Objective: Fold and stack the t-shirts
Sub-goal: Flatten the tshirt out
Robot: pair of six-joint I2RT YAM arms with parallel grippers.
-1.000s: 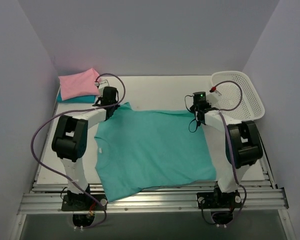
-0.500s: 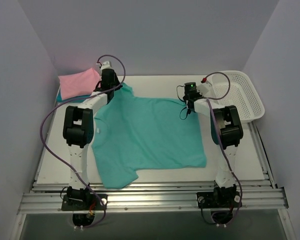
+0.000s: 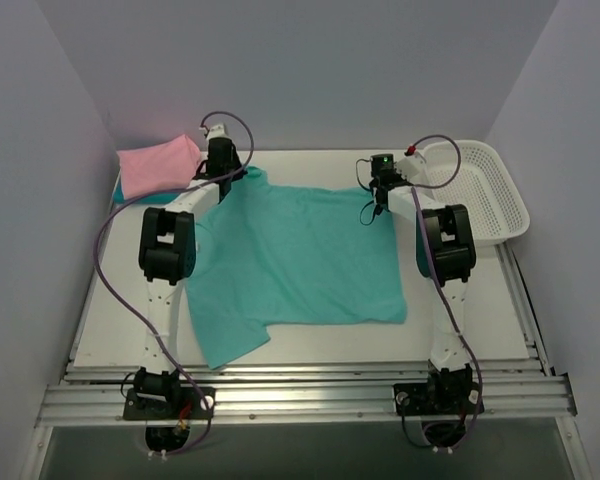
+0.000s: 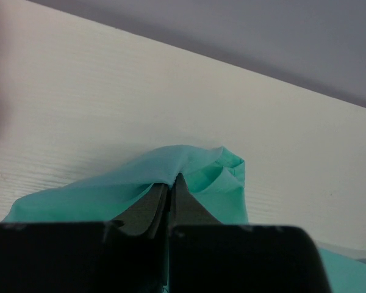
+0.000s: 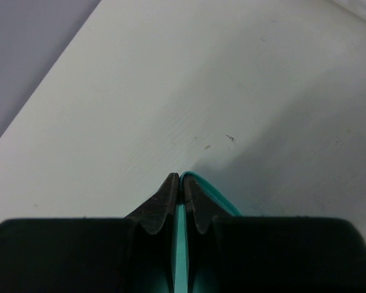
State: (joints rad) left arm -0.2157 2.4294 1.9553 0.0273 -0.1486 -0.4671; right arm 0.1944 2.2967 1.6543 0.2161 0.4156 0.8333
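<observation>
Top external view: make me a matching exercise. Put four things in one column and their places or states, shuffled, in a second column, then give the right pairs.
Things:
1. pink t-shirt
2. teal-green t-shirt
3. white mesh basket
4. left tool

Places or states:
A. far right
B. shut on a teal-green cloth edge
C. folded, far left corner
D. spread flat in the middle

Pairs: 1-C, 2-D, 3-A, 4-B

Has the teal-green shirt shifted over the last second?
Yes. The teal-green shirt slid away from the front rail, toward the far side.
</observation>
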